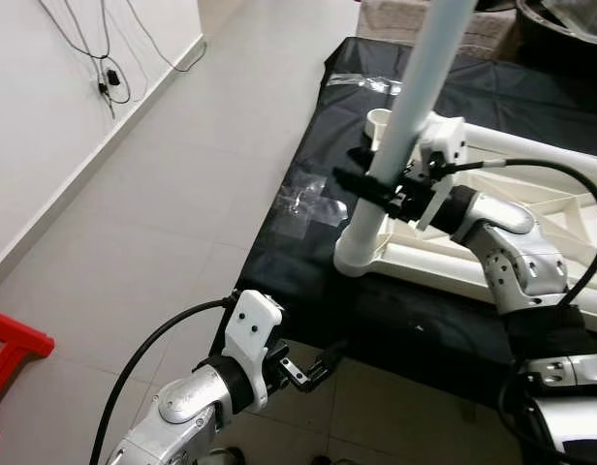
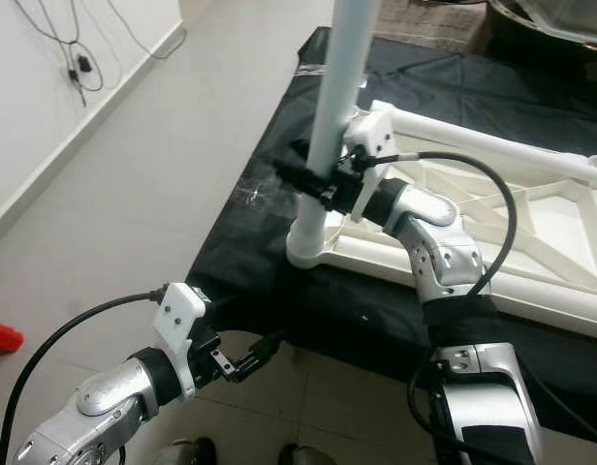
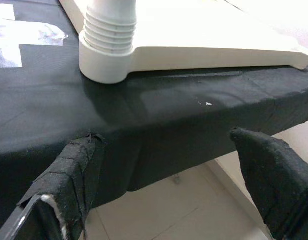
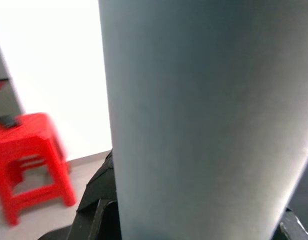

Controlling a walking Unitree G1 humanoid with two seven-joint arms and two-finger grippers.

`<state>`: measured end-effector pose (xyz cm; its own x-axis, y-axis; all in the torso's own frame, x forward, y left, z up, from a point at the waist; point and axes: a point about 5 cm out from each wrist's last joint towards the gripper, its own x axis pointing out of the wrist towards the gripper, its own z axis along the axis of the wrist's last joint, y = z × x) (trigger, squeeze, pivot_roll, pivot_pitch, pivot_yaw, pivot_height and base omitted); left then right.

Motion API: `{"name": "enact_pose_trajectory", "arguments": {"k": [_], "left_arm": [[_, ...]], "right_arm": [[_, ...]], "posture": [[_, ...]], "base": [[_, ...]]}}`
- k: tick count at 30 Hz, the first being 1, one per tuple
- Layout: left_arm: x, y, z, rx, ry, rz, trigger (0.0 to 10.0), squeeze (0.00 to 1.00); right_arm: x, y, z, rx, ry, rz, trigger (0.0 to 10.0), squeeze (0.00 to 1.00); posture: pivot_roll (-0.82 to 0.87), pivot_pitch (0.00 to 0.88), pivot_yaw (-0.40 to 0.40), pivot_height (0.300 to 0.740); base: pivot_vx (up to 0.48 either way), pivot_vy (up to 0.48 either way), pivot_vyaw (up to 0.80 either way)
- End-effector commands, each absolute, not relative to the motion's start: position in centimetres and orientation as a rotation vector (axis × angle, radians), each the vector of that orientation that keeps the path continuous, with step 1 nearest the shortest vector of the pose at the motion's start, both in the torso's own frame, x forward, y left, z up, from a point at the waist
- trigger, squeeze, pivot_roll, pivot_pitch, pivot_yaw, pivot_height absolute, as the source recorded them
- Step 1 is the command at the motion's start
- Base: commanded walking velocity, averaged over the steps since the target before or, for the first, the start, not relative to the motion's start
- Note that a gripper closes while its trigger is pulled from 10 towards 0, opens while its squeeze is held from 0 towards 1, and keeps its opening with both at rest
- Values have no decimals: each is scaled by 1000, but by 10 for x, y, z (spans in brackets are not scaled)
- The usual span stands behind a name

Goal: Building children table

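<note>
your right gripper [image 1: 376,184] is clamped on the leg [image 1: 407,121], its black fingers wrapped around the white tube partway up from its base. the leg stands nearly upright, leaning a little toward the far side, with its foot seated in the round corner socket [image 1: 361,254] of the tabletop [image 1: 531,208]. that tabletop lies upside down, ribs showing, on the black cloth [image 1: 308,252] that covers the work surface. a second socket [image 1: 379,120] sits open at the far corner, just behind the leg. in the right wrist view the leg [image 4: 204,120] fills most of the frame, close against the camera, and a red stool [image 4: 26,160] stands on the floor beyond.

your left gripper [image 1: 313,370] hangs low, just off the near edge of the cloth, below and well apart from the leg. its fingers [image 3: 69,190] are spread apart and hold nothing. in the left wrist view the threaded base of the leg [image 3: 109,35] shows above the cloth edge, beyond the fingers.
</note>
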<state>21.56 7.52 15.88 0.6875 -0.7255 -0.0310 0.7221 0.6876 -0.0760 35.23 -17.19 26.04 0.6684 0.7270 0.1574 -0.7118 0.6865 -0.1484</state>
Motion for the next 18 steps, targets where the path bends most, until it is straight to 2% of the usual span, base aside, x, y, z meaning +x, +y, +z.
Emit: {"name": "enact_pose_trajectory", "arguments": {"k": [1,7,11,13,14,15,16,18], "left_arm": [[213,74,158,-52,71,-817,10000,0],[213,75,157,-50,71,-817,10000,0],[213,75,157,-49,71,-818,10000,0],[214,75,157,-47,72,-819,10000,0],[214,75,157,-47,72,-819,10000,0],[214,75,156,-46,71,-820,10000,0],[214,75,156,-46,71,-820,10000,0],[215,75,156,-46,71,-821,10000,0]], "right_arm": [[355,-195,200,-30,38,611,10000,0],[352,-203,195,3,21,431,10000,0],[352,-204,194,-2,21,375,10000,0],[350,-206,193,-18,30,209,10000,0],[350,-206,193,-18,30,209,10000,0],[349,-210,191,-3,42,54,10000,0],[349,-210,191,-3,42,54,10000,0],[341,-220,187,40,66,-223,10000,0]], "posture": [[93,254,-81,740],[91,248,-79,740],[91,248,-76,740],[90,243,-77,740],[90,243,-77,740],[85,238,-74,740],[85,238,-74,740],[86,237,-75,740]], "base": [[0,0,0],[0,0,0],[0,0,0],[0,0,0],[0,0,0],[0,0,0],[0,0,0],[0,0,0]]}}
